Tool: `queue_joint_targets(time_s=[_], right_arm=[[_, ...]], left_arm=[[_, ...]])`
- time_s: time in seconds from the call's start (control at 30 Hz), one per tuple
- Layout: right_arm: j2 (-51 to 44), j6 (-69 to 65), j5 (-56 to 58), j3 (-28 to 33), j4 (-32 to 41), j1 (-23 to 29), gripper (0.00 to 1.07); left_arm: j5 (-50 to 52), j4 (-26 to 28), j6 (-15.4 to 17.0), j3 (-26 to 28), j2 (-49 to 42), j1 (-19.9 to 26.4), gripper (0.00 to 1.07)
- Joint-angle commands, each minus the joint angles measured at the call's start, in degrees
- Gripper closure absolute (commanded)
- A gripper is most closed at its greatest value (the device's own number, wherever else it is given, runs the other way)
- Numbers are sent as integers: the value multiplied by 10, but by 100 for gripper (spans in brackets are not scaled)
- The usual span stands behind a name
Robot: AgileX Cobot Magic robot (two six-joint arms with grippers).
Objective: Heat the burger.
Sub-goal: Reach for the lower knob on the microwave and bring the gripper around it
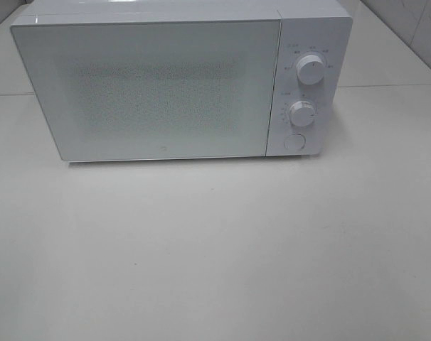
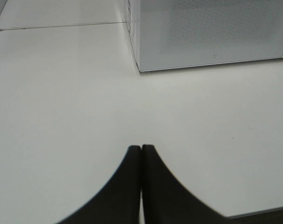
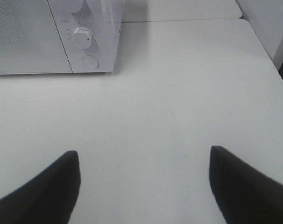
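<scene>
Rearward, microwave (image 1: 166, 89) shut; broad table (image 1: 215, 249) stretch before it; right gripper (image 3: 144, 152) spread.

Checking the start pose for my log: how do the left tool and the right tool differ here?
The left tool is shut, jaws pressed together with no gap; the right tool is open, jaws wide apart. The left tool faces the microwave's door end, while the right tool faces the end with the knob. Both are dark, hold nothing, and sit over the white table, short of the microwave.
</scene>
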State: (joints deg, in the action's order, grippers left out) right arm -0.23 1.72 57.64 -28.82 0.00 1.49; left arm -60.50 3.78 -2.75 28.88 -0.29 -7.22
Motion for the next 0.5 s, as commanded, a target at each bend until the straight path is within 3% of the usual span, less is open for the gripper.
queue_joint_targets(time_s=[0.03,0.5], right_arm=[[13,-4,-69,-15,6,-2,35],[207,-3,-297,19,6,-2,35]], left_arm=[[9,-2,1,-2,-14,1,106],[9,-2,1,-2,-13,1,106]])
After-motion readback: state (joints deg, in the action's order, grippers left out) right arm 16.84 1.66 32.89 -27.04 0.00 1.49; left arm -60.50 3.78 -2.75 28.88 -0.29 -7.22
